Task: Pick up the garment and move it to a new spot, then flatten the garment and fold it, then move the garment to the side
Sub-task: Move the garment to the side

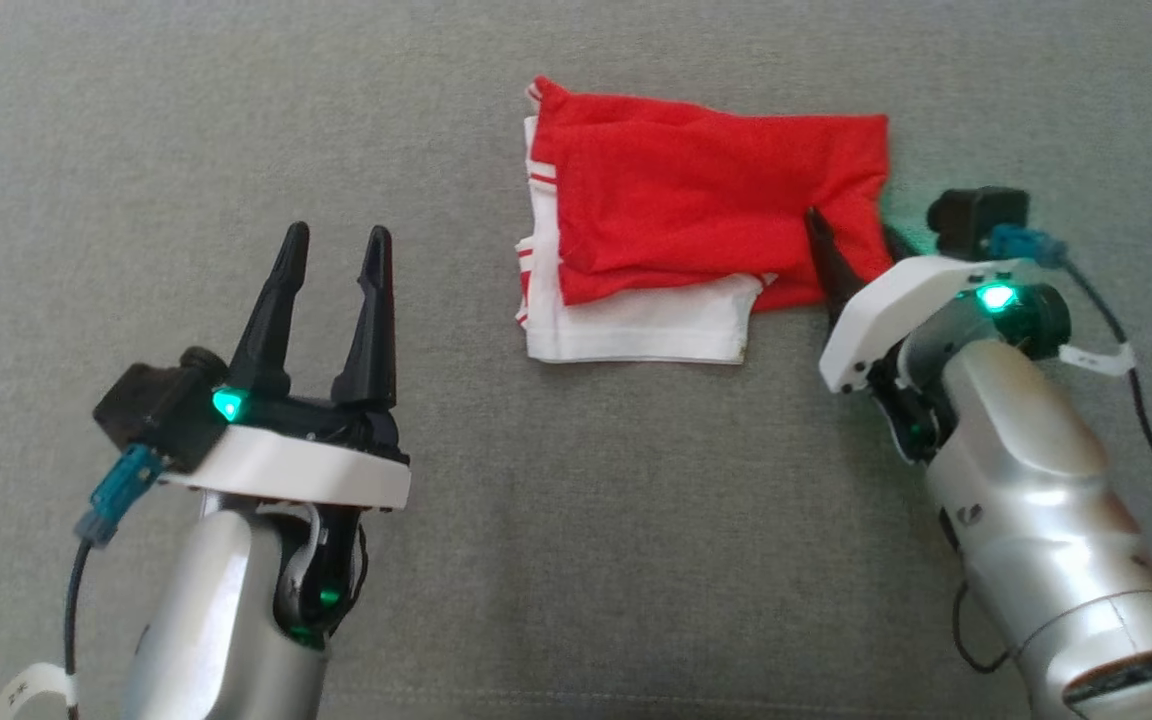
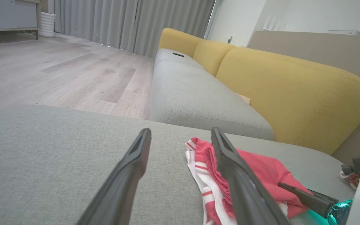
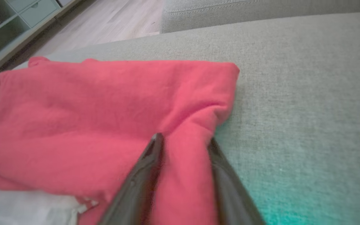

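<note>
1. Garment (image 1: 696, 200): folded red-and-white stack, flat on grey cushion (image 1: 576, 550).
2. Risk: only top red layer lifted, fold undone, white layers left behind; likely cause, shallow pinch on 1 ridge.
3. Right gripper (image 1: 854, 240): partly spread, straddling and touching cloth ridge at garment's right edge.
4. Left gripper (image 1: 336, 235): fully spread, empty, left of garment.

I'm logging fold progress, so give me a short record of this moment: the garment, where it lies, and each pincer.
item: garment, red over white, folded in layers and lying flat
surface: grey cushion
right arm: right pincer at the garment's right edge, fingers on either side of a ridge of red cloth; unclear whether it is pinched
left arm: left pincer open, holding nothing, apart from the garment on its left
background: yellow sofa beyond the cushion
</note>
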Robot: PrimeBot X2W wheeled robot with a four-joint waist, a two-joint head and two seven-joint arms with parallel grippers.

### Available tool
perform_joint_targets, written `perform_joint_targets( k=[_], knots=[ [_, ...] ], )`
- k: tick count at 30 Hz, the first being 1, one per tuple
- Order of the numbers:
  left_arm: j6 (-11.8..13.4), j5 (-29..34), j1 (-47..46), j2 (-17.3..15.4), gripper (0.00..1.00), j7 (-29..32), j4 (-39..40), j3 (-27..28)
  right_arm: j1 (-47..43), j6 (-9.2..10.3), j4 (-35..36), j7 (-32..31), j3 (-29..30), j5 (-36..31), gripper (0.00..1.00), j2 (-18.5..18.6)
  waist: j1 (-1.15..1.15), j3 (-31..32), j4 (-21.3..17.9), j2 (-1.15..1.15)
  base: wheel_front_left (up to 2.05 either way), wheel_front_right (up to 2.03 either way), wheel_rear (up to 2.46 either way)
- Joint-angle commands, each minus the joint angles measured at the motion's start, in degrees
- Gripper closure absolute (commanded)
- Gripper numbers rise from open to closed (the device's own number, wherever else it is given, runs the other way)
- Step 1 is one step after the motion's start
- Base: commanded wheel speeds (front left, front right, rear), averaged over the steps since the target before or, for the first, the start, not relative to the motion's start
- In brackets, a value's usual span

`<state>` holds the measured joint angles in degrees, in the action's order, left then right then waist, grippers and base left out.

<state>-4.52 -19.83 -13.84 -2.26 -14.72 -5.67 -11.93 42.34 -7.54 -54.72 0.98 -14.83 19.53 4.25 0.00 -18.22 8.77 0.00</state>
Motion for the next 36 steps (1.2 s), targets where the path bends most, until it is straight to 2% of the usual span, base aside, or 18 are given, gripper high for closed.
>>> perform_joint_targets(
  k=[1,7,12,15,16,20,22,23,29,36],
  knots=[
    [0.1,0.0,-1.6,-0.6,0.0,-0.3,1.6,2.2,0.2,0.05,0.2,0.6,-2.1,-1.1,1.0,-1.2,0.0,0.5,-0.8,0.0,0.0,0.0,0.0],
    [-0.4,0.8,-1.6,-0.6,0.0,-0.3,1.7,2.7,3.1,0.05,-0.1,6.6,-6.6,-7.4,1.0,1.6,0.0,1.8,-4.6,0.0,0.0,0.0,0.0],
    [-0.8,1.4,-1.6,-0.6,0.0,-0.3,1.9,2.4,4.9,0.05,1.6,9.2,-11.3,-11.7,1.0,6.3,0.0,2.9,-8.4,0.0,0.0,0.0,0.0],
    [-1.0,1.6,-1.6,-0.6,0.0,-0.3,1.9,2.5,5.7,0.05,3.6,9.5,-14.8,-13.2,1.0,10.8,0.0,3.3,-10.5,0.0,0.0,0.0,0.0],
    [-1.1,1.7,-1.6,-0.6,0.0,-0.3,1.9,2.6,5.8,0.05,5.2,9.2,-16.6,-13.0,1.0,13.9,0.0,3.3,-11.7,0.0,0.0,0.0,0.0],
    [-1.2,2.0,-1.6,-0.6,0.0,-0.3,1.9,2.9,6.2,0.05,8.6,7.6,-19.1,-10.9,1.0,21.9,0.0,2.8,-13.5,0.0,0.0,0.0,0.0],
    [-1.3,2.1,-1.7,-0.6,0.0,-0.3,1.8,2.9,6.4,0.05,9.9,6.5,-19.4,-9.6,1.0,25.9,0.0,2.3,-14.0,0.0,0.0,0.0,0.0],
    [-1.3,2.1,-1.7,-0.6,0.0,-0.3,1.8,2.9,6.4,0.05,9.9,6.5,-19.4,-9.6,1.0,25.9,0.0,2.3,-14.0,0.0,0.0,0.0,0.0],
    [-1.8,2.4,-2.5,-0.6,0.0,-0.3,1.6,2.6,6.4,0.05,9.8,4.6,-18.0,-8.5,1.0,36.2,0.0,0.6,-13.7,0.0,0.0,0.0,0.0],
    [-2.2,2.7,-3.1,-0.6,0.0,-0.3,1.3,3.1,5.9,0.05,5.6,4.1,-13.8,-9.1,1.0,41.4,0.0,-0.8,-12.4,0.0,0.0,0.0,0.0]
  ],
)
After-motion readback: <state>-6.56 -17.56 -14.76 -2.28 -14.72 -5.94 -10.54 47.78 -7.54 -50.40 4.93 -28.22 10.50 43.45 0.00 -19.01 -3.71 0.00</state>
